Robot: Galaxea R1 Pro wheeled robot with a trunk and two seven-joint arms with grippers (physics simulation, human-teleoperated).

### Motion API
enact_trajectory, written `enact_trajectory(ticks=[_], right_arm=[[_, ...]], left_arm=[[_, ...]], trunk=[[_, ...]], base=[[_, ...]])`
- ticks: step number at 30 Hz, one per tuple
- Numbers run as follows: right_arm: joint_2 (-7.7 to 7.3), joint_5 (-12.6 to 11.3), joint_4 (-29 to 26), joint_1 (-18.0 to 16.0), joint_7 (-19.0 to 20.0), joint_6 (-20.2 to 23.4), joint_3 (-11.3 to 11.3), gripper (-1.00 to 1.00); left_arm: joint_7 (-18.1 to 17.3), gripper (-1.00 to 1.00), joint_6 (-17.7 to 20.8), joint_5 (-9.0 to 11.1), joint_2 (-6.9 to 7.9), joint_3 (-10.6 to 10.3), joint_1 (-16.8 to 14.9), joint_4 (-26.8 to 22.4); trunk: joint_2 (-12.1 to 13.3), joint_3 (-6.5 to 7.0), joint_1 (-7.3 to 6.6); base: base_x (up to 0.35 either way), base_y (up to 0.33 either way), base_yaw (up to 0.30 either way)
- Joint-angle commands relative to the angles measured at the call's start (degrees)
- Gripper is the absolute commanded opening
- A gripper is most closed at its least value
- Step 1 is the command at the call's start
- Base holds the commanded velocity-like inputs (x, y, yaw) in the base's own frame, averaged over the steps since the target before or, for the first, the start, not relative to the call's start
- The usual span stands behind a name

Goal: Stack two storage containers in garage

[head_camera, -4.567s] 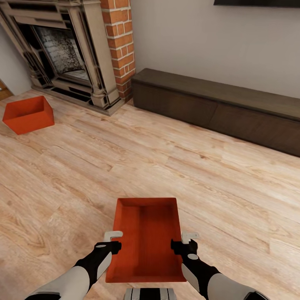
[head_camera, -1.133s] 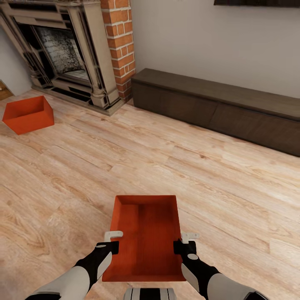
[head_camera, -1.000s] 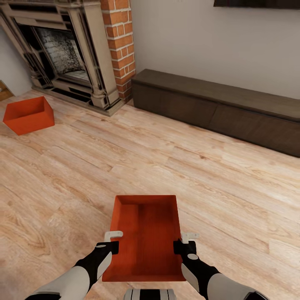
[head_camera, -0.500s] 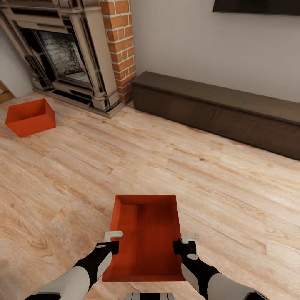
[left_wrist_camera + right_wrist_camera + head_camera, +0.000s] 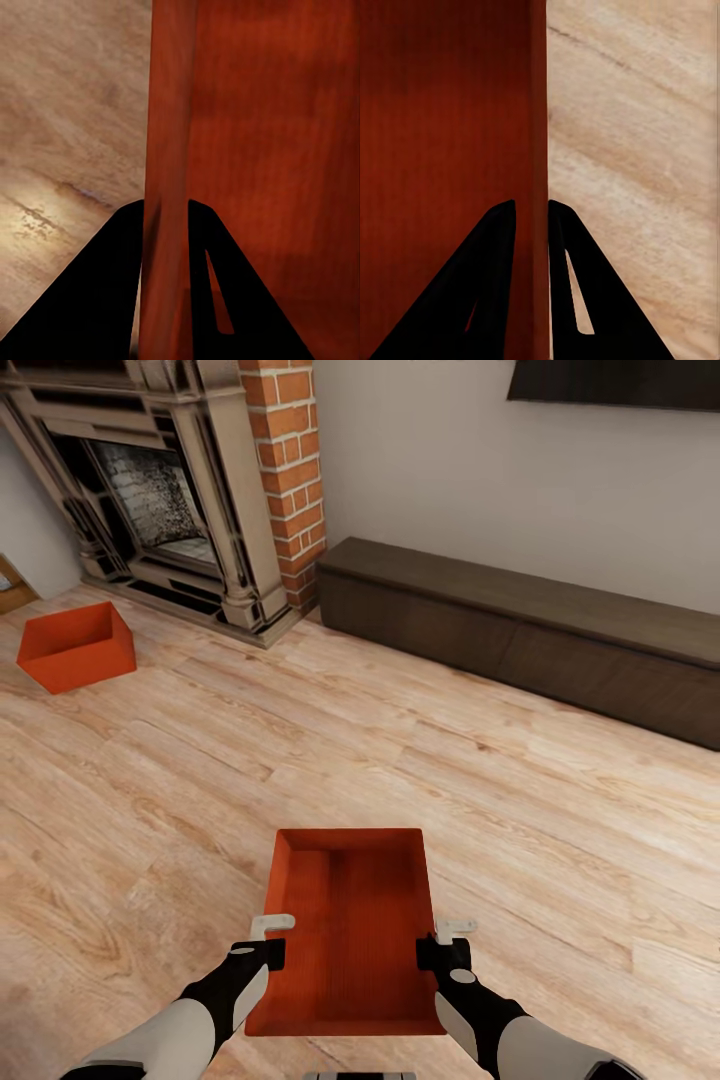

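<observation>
Room: living room, light wood plank floor across most of the frame.
Bench: long dark-brown bench at right, against the wall.
Fireplace: beige ornate fireplace upper left, brick chimney beside it.
Held container: orange-red storage container at lower centre, open top up.
Second container: matching container on the planks, left edge, near the fireplace.
Left gripper: clamped on the held container's left wall.
Right gripper: clamped on its right wall.
</observation>
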Motion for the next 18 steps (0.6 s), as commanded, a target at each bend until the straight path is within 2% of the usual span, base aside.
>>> enact_trajectory(ticks=[1,18], right_arm=[[-0.07,-0.89,0.16,-0.04,-0.38,-0.44,-0.02,-1.00],[-0.08,-0.99,0.10,-0.03,-0.38,-0.47,-0.02,-1.00]], left_arm=[[0.57,-1.00,0.41,-0.51,0.04,0.21,0.00,-0.17],[0.54,-1.00,0.41,-0.51,0.05,0.21,0.00,-0.17]], trunk=[[0.40,0.15,-0.23],[7.22,3.21,-3.96]], base=[[0.000,0.000,0.000],[0.000,0.000,0.000]])
